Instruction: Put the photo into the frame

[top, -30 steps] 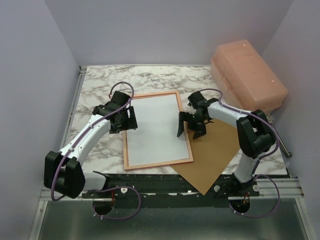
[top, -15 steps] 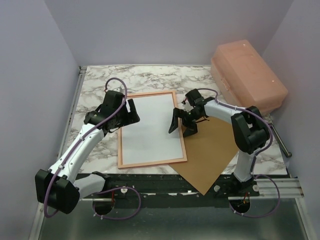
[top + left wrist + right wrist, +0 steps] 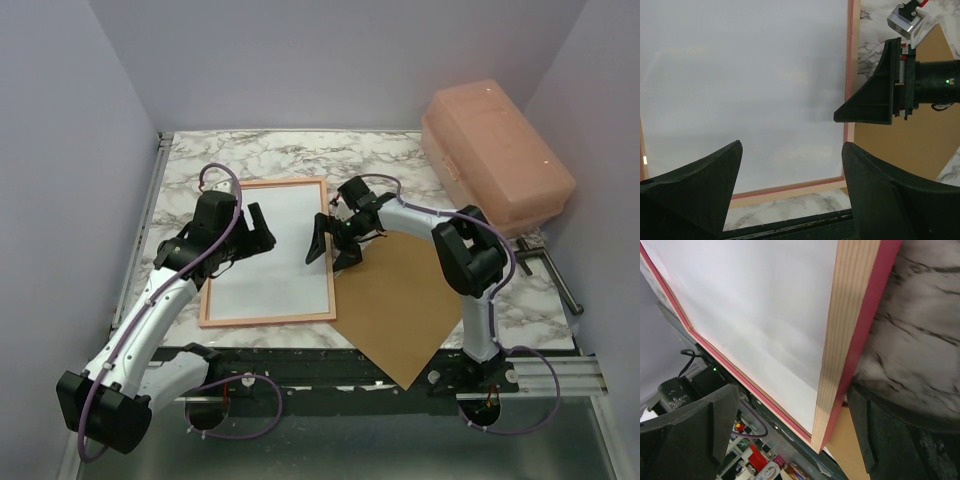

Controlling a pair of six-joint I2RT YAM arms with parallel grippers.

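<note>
The frame [image 3: 266,320] lies back up on the marble table, its orange-tan border showing. The photo [image 3: 268,250] lies inside it with its plain white back up. My left gripper [image 3: 260,228] is open and empty over the photo's upper left part; in the left wrist view [image 3: 792,190] its fingers hover above the white sheet [image 3: 740,85] near the frame's border [image 3: 850,75]. My right gripper [image 3: 333,250] is open at the frame's right edge. In the right wrist view [image 3: 790,430] the frame's wooden edge [image 3: 850,330] lies between the open jaws, with the sheet [image 3: 755,305] beside it.
A brown backing board [image 3: 400,300] lies right of the frame, reaching the table's near edge. A closed pink plastic box [image 3: 495,150] stands at the back right. A metal clamp [image 3: 550,265] sits at the right edge. Bare marble [image 3: 300,155] shows behind the frame.
The frame with the photo in it has slid left across the table, off the brown board. My right gripper moved left with it, my left gripper rose, and both stayed open.
</note>
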